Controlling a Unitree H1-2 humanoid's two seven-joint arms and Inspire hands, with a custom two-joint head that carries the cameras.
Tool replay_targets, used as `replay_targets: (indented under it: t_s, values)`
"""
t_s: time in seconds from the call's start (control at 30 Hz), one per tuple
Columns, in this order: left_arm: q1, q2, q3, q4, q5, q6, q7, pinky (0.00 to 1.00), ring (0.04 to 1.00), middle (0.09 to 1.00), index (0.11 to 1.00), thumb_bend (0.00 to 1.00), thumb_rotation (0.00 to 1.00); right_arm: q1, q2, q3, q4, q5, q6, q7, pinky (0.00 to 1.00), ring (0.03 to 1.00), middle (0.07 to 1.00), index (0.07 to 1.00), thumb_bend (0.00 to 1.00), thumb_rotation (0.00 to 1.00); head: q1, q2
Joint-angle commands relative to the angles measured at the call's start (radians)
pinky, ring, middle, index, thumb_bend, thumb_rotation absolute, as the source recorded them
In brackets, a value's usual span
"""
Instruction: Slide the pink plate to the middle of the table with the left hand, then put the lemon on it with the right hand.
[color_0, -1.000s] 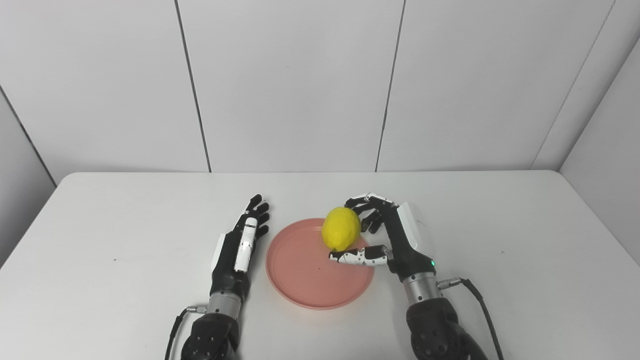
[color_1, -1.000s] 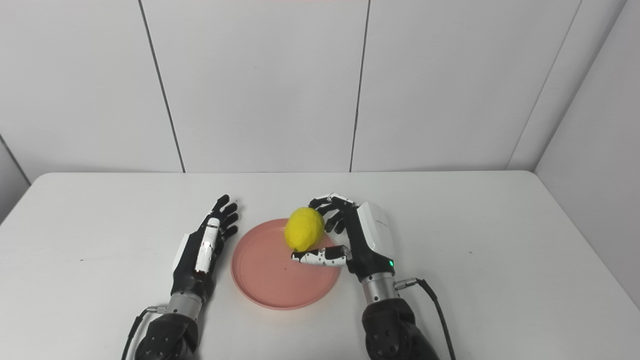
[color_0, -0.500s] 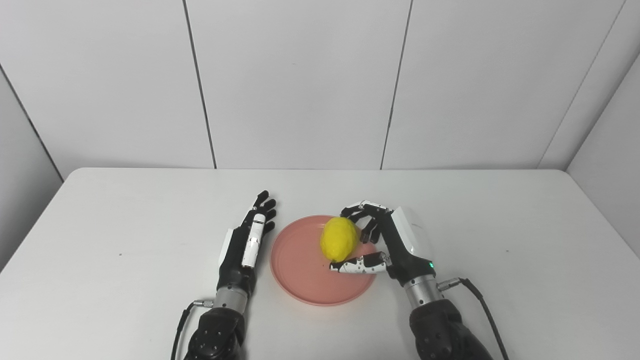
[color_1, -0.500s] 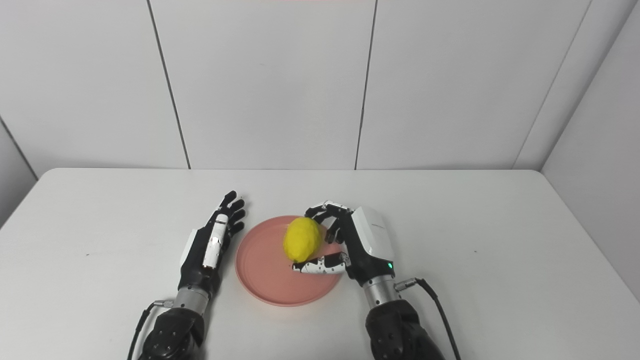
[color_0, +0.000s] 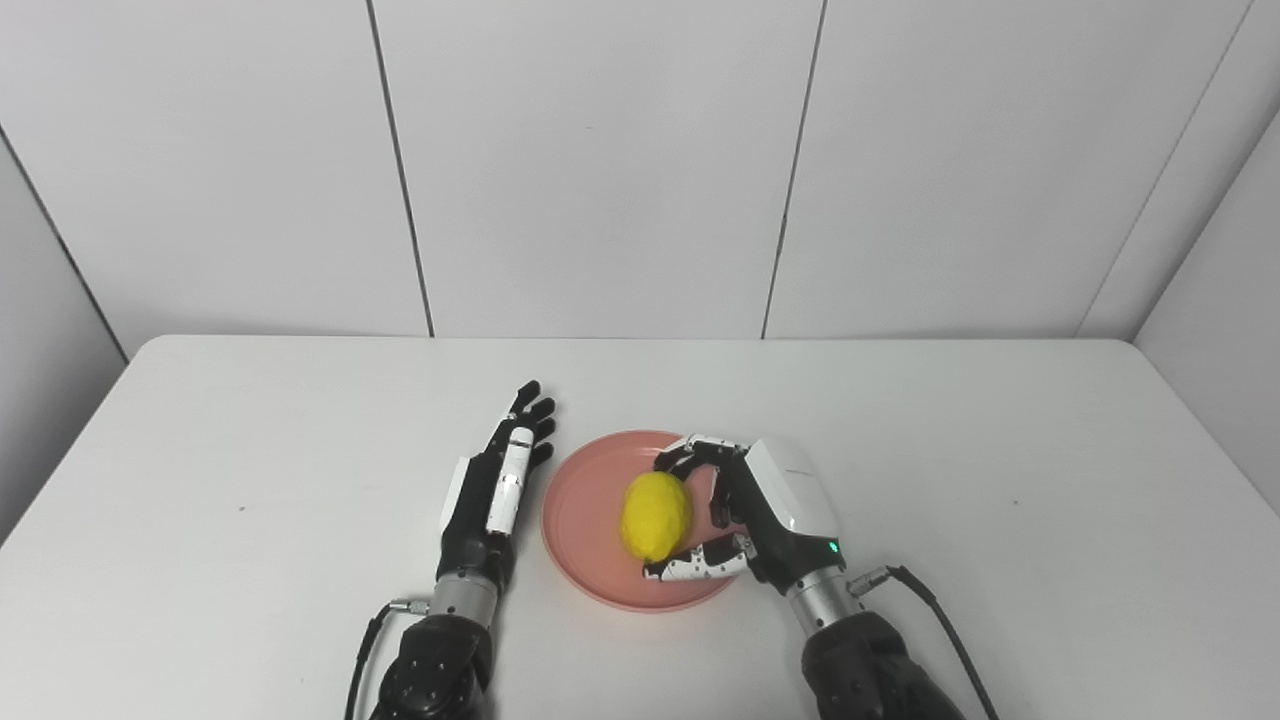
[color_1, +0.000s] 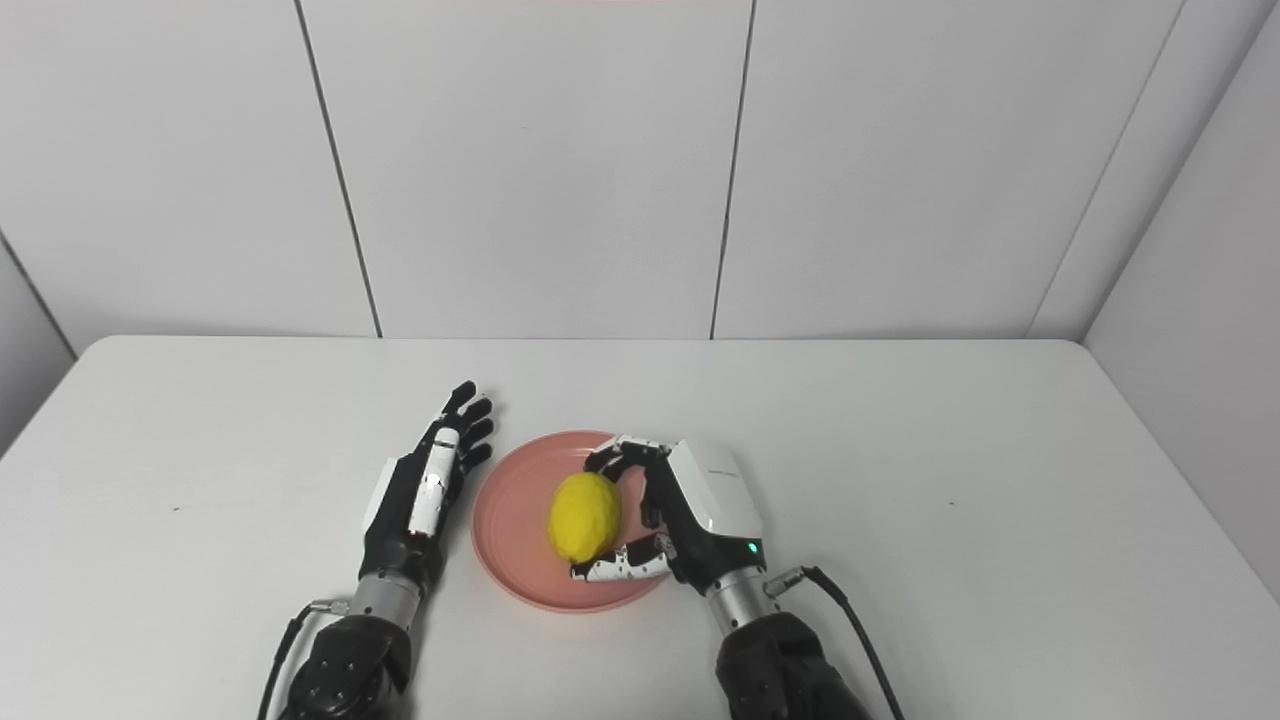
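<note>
The pink plate (color_0: 585, 510) lies on the white table near its middle front. My right hand (color_0: 760, 510) is shut on the yellow lemon (color_0: 655, 515), fingers curled over its far side and thumb under its near side. The lemon hangs low over the plate's middle; whether it touches the plate I cannot tell. Beside the plate's left rim my left hand (color_0: 495, 480) is turned on its side, palm facing the plate, open, fingers stretched away from me, holding nothing. In the right eye view the lemon (color_1: 583, 503) and the right hand (color_1: 690, 510) show the same grasp.
The white table (color_0: 250, 450) runs to the grey panelled wall behind. A black cable (color_0: 935, 620) trails from the right wrist over the table's front right.
The right hand has carried the lemon left, toward me and downward, from over the plate's far right rim to over its middle. The left hand and plate have stayed put.
</note>
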Motion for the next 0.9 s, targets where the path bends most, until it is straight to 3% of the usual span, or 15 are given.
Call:
replay_targets:
  t_s: [0.0,0.57,0.67,0.87]
  values:
    - [-0.011,-0.024,-0.015,0.018,-0.004,-0.011,-0.015,0.90,0.912,0.914,0.918,0.27,1.00,-0.041,0.005,-0.005,-0.013,0.000,-0.053,-0.023,0.13,0.186,0.469,0.487,0.53,0.00,0.001,-0.001]
    - [-0.012,-0.027,-0.018,0.020,0.004,-0.013,-0.008,0.89,0.912,0.909,0.909,0.27,1.00,-0.061,0.009,0.023,0.031,-0.067,-0.075,-0.068,0.19,0.262,0.473,0.488,0.53,0.00,0.006,-0.002]
    - [-0.011,-0.027,-0.018,0.013,0.005,-0.004,-0.007,0.90,0.914,0.911,0.910,0.28,1.00,-0.063,0.012,0.024,0.031,-0.081,-0.068,-0.074,0.36,0.426,0.452,0.526,0.52,0.00,0.006,-0.003]
    - [-0.010,-0.025,-0.020,0.008,0.011,-0.003,-0.005,0.90,0.914,0.911,0.909,0.27,1.00,-0.058,0.016,0.018,0.017,-0.065,-0.070,-0.068,0.50,0.555,0.480,0.515,0.52,0.00,0.005,-0.001]
